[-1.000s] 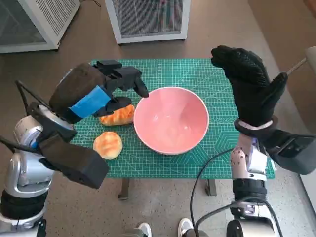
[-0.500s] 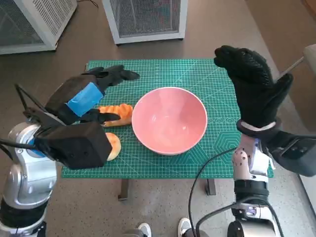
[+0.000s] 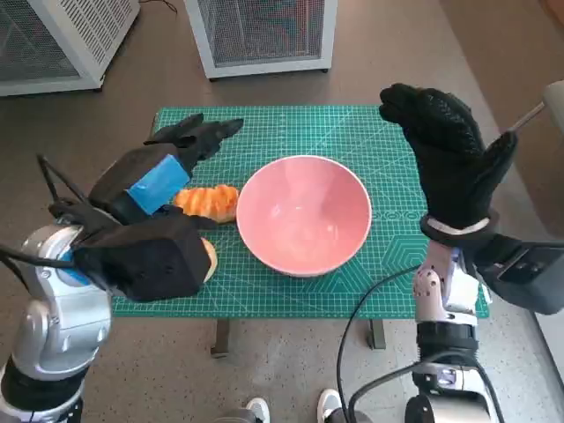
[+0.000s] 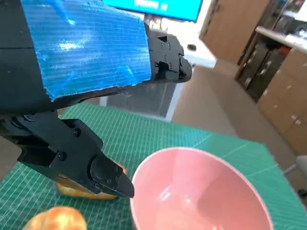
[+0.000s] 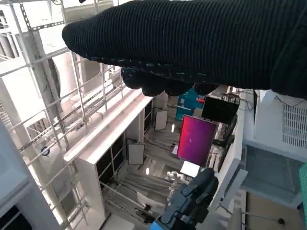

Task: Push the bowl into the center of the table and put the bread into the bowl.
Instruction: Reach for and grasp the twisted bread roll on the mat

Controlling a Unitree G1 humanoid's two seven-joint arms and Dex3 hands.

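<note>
The pink bowl [image 3: 304,214] stands upright near the middle of the green mat [image 3: 352,132]; the left wrist view shows its empty inside [image 4: 201,191]. A long golden bread [image 3: 210,201] lies just off its left rim, and a round bun [image 3: 207,257] sits nearer the front, half hidden behind my left wrist. My left hand [image 3: 161,169] hovers over the long bread with fingers spread, holding nothing; a black fingertip [image 4: 112,179] covers part of that bread [image 4: 79,191]. My right hand [image 3: 448,152] is raised to the right of the bowl, open and empty.
Two white mesh-fronted cabinets [image 3: 264,31] [image 3: 53,35] stand on the floor behind the table. A person's shoes [image 3: 257,409] show below the table's front edge. A cable [image 3: 366,304] loops by my right forearm. The right wrist view shows the glove [image 5: 192,43] and a large room with white frames and screens.
My left hand has spread its fingers and turned, staying near the bowl's left rim. The bowl, both breads and my right hand stay about where they were.
</note>
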